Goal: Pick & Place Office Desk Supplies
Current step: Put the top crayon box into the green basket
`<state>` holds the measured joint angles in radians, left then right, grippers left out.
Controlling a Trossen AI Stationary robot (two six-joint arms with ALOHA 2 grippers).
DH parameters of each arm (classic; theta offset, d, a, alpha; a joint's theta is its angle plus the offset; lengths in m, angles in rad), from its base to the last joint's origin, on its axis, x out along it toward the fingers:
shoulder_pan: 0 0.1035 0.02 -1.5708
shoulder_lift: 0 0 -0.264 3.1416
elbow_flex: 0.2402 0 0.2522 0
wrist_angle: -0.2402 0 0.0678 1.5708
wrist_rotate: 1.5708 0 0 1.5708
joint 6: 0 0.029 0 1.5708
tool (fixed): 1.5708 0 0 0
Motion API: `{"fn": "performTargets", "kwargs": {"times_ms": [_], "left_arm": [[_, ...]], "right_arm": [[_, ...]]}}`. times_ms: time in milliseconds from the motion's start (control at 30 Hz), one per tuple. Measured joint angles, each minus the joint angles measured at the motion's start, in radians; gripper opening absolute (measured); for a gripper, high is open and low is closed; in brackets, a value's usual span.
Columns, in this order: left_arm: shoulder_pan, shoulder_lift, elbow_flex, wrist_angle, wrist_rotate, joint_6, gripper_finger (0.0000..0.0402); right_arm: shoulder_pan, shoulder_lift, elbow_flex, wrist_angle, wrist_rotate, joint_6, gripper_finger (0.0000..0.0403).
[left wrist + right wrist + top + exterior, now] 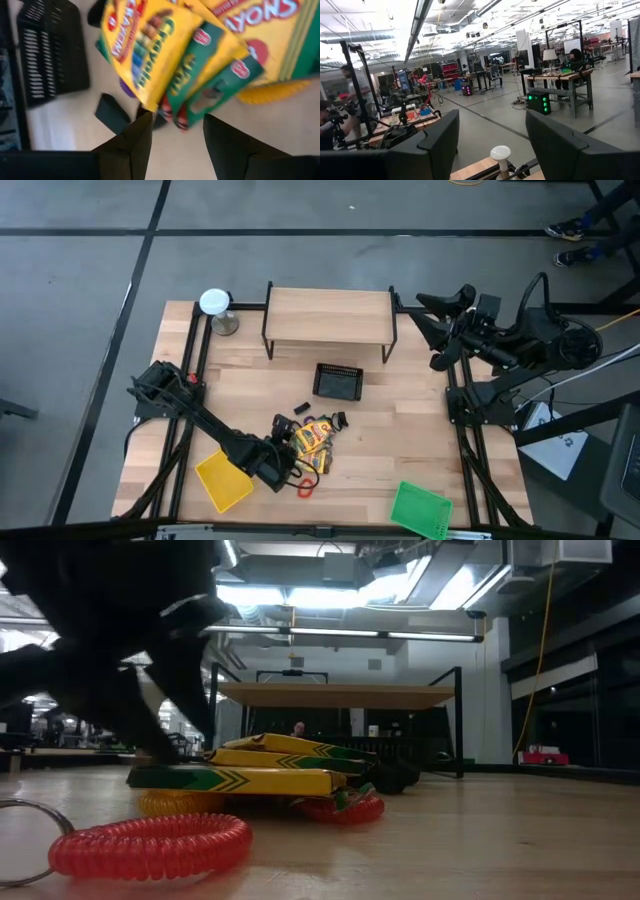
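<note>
Several flat yellow crayon packs (313, 438) with red and green print lie in an overlapping pile near the table's middle, also seen in the low view (262, 778). Small black clips (300, 412) lie around them, and one clip (112, 113) lies just ahead of my left fingers. A red coil ring (150, 843) lies near the front edge, and a yellow coil ring (274, 92) pokes out from under the pile. My left gripper (176, 120) slants down at the pile's near-left end, open, its fingertips just short of the packs. My right gripper (492, 135) stands open, raised at the far right (440, 330).
A black mesh basket (338, 380) stands behind the pile, in front of a wooden shelf (330, 318). A yellow tray (222, 480) lies at the front left, right by my left arm. A green tray (420, 508) lies at the front right. A white-topped round object (215, 304) stands at the far left.
</note>
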<state>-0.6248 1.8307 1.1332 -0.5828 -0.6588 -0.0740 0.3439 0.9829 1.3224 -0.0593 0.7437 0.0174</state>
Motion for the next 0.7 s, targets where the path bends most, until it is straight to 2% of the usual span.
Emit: {"fn": "performTargets", "kwargs": {"times_ms": [367, 700], "left_arm": [[0.051, 0.001, 0.0, 0.039, 0.046, 0.041, 0.0171], [0.004, -0.015, 0.0, -0.028, 0.05, 0.006, 0.0171]], "right_arm": [[0.0, 0.0, 0.0, 0.026, 0.0, 0.001, 0.0231], [0.0, 0.001, 0.0, 0.029, 0.0, 0.024, 0.0231]]}}
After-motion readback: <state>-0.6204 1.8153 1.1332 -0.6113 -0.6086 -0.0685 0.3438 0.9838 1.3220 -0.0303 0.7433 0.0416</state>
